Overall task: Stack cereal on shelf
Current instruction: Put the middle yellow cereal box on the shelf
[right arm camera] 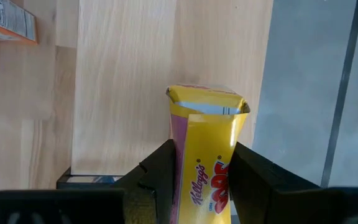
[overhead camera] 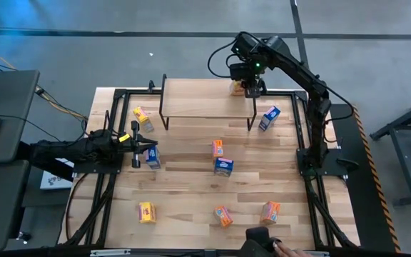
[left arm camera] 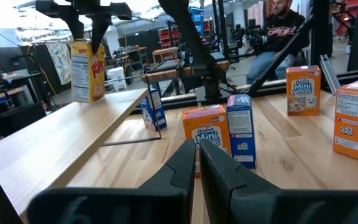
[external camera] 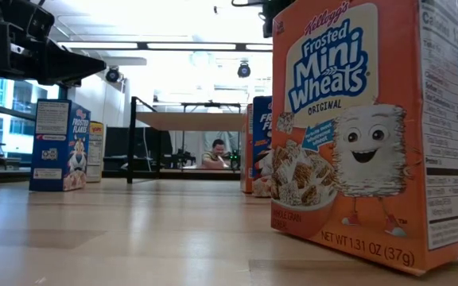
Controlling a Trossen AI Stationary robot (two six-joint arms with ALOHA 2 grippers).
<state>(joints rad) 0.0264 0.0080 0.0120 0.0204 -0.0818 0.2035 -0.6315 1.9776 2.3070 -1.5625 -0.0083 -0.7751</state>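
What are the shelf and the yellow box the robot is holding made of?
The shelf top looks like pale, matte wood, with visible grain; its thin legs look like dark metal. The yellow cereal box, pinched by the right gripper, looks like thin printed cardboard, with folded top flaps.

This is a robot lab. Far behind the big wooden table (overhead camera: 191, 178) stand metal frames (left arm camera: 229, 25), work desks (left arm camera: 166, 53), ceiling lights (external camera: 197, 46), and a sitting person (external camera: 215, 152).
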